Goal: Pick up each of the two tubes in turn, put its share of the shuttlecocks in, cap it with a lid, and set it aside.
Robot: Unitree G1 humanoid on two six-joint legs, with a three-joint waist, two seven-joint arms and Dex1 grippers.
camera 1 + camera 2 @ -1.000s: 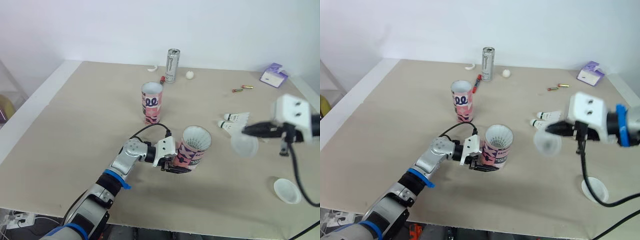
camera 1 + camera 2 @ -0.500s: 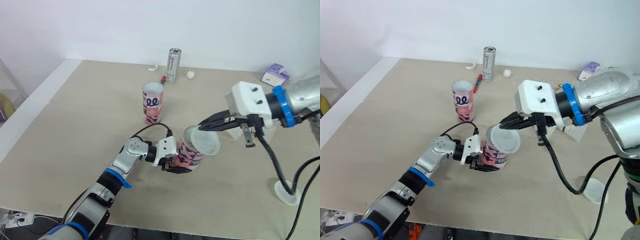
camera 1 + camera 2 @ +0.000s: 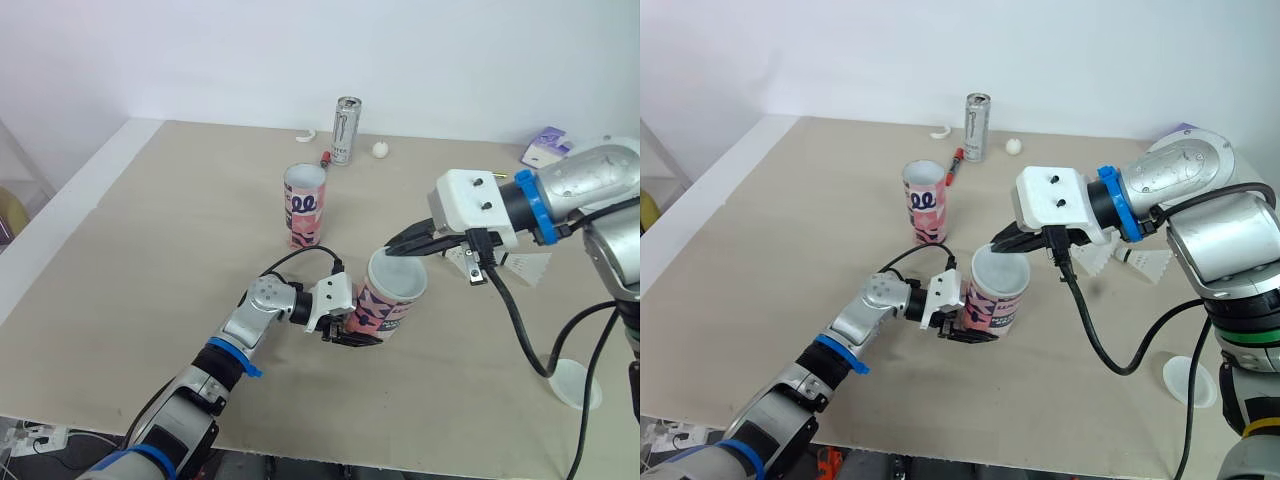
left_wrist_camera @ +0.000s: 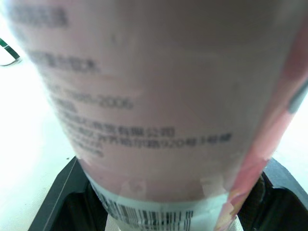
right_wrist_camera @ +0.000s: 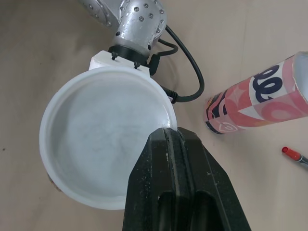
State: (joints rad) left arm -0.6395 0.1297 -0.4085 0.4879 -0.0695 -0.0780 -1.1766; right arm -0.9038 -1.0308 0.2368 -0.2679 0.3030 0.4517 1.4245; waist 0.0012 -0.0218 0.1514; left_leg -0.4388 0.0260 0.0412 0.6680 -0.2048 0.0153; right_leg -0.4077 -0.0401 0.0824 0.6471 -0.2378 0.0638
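Note:
A pink patterned tube [image 3: 383,308] stands tilted near the table's middle, with my left gripper [image 3: 348,328] shut on its lower part; in the left wrist view the tube [image 4: 154,96] sits between the black fingers [image 4: 57,202]. A translucent white lid [image 3: 398,276] lies over the tube's mouth, and my right gripper [image 3: 393,247] is shut on its far rim. The right wrist view shows the same lid [image 5: 96,144] pinched at its edge. A second pink tube [image 3: 305,205] stands open farther back. White shuttlecocks [image 3: 1140,262] lie to the right, partly hidden by the right arm.
A second lid [image 3: 575,383] lies near the front right edge. At the back stand a silver can [image 3: 346,130], a white ball [image 3: 380,149], a red pen [image 3: 326,158] and a purple box [image 3: 548,150]. A cable hangs from the right wrist.
My right gripper carried the lid leftward from the right side and brought it over the held tube's mouth. The left gripper and its tube stayed put.

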